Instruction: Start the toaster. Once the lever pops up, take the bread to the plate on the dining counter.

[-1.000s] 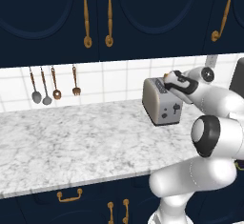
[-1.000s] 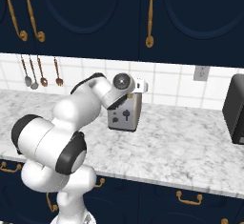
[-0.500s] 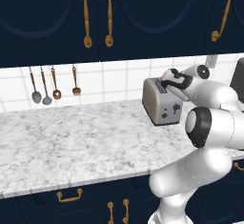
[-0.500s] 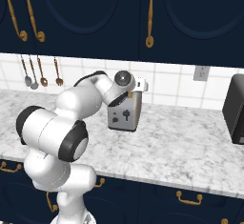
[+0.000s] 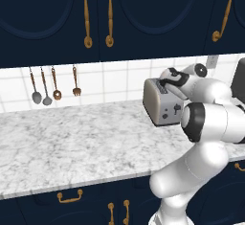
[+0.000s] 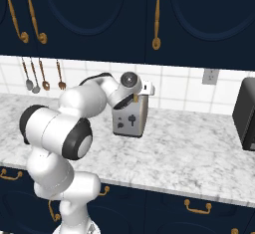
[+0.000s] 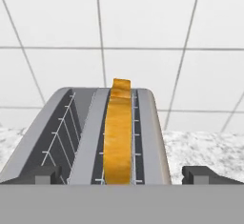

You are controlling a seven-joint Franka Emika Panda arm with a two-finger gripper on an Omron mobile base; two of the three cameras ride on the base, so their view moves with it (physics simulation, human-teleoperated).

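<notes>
Since a second ago, your arm's elbow has swung forward and up while the hand has stayed over the toaster [image 5: 163, 105]. Nearest you, in the hand view, the gripper [image 7: 121, 174] looks along the toaster's top, its two dark fingertips [image 7: 45, 174] set wide apart at either side of the body and clamped on nothing. Between them, the bread [image 7: 117, 132] stands on edge in the right-hand slot, its golden top poking above the metal; the left-hand slot holds bare wire guides. From the right base view, the toaster's narrow end face carries the lever [image 6: 133, 119], though at this size you can't be sure how high it sits. Beyond, the toaster stands on the marble counter [image 5: 72, 140] against the white tiled wall [image 7: 143, 27], where four utensils [image 5: 52, 85] hang to the left.
</notes>
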